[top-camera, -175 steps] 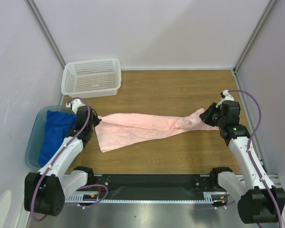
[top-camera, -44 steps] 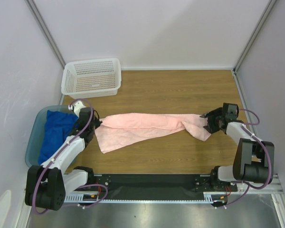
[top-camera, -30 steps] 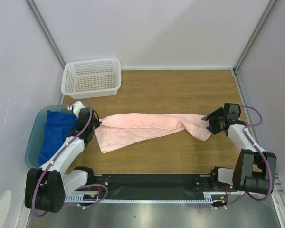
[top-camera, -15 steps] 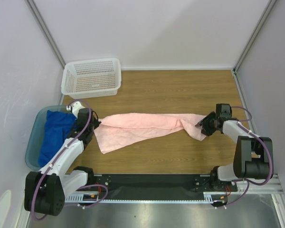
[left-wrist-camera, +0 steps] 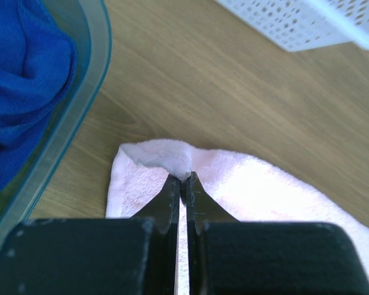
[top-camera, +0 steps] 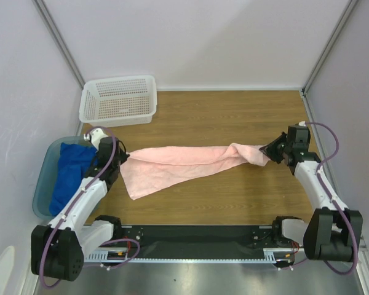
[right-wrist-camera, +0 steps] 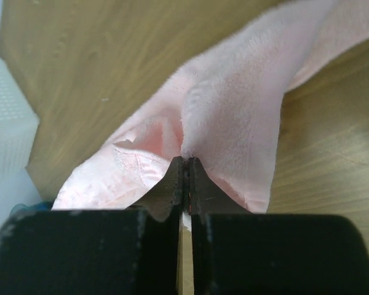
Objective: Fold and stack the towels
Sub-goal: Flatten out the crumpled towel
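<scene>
A pink towel (top-camera: 184,161) stretches across the wooden table between my two arms, twisted along its length, with a loose flap hanging toward the front left. My left gripper (top-camera: 122,157) is shut on the pink towel's left corner, seen pinched in the left wrist view (left-wrist-camera: 183,178). My right gripper (top-camera: 265,152) is shut on the towel's right end, lifted a little off the table; the right wrist view shows the pinch (right-wrist-camera: 186,161). A blue towel (top-camera: 71,172) lies bunched in the teal bin (top-camera: 44,183) at the left.
A white perforated basket (top-camera: 119,99) stands at the back left; its corner shows in the left wrist view (left-wrist-camera: 307,24). The teal bin's rim (left-wrist-camera: 89,80) lies just left of the left gripper. Grey walls enclose the table on three sides.
My right gripper closed on the towel's right end just now, after coming down a little. The left gripper has kept its hold almost in place.
</scene>
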